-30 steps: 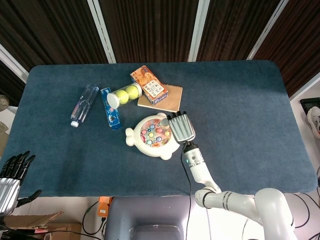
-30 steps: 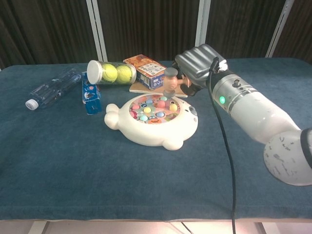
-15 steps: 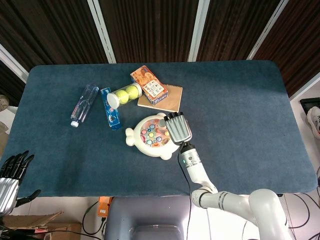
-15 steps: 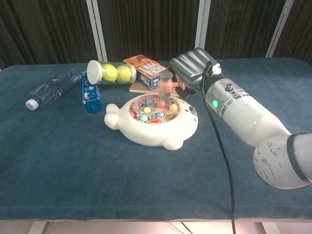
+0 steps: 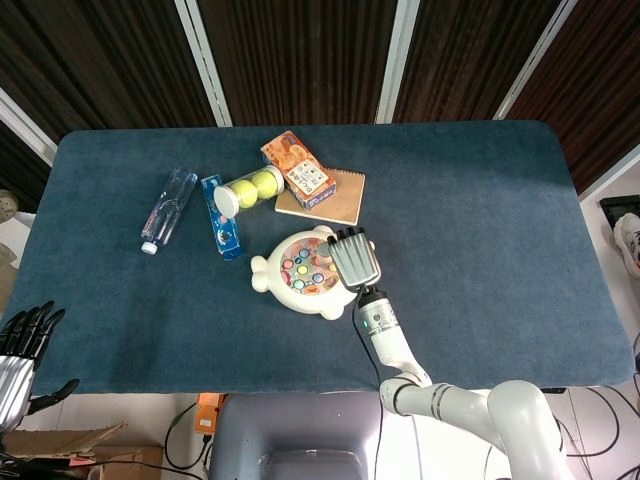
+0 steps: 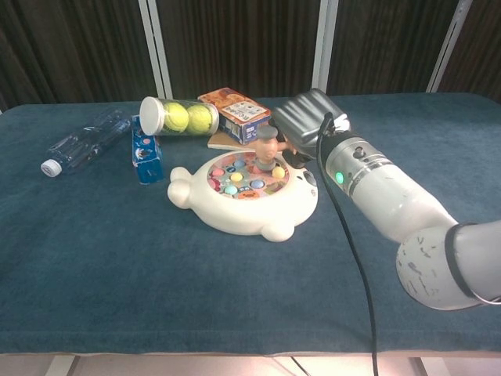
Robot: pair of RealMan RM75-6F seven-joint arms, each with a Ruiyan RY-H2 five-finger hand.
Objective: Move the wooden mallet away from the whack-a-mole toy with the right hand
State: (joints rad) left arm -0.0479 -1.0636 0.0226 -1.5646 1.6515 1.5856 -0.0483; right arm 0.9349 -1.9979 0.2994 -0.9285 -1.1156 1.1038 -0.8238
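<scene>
The cream whack-a-mole toy (image 5: 296,276) (image 6: 239,210), with coloured pegs on top, lies mid-table. My right hand (image 5: 352,258) (image 6: 305,125) hovers over the toy's right side and grips the wooden mallet (image 6: 268,147), whose head stands over the pegs. In the head view the hand hides most of the mallet. My left hand (image 5: 22,345) hangs open off the table's near left corner, with nothing in it.
Behind the toy lie a notebook (image 5: 341,196), a snack box (image 5: 296,167), a tube of tennis balls (image 5: 248,188), a blue packet (image 5: 222,216) and a clear water bottle (image 5: 167,208). The blue cloth to the right (image 5: 480,230) is bare.
My right hand has shifted left and a little lower with the mallet, so the mallet head now sits closer over the toy's pegs. The left hand stayed where it was.
</scene>
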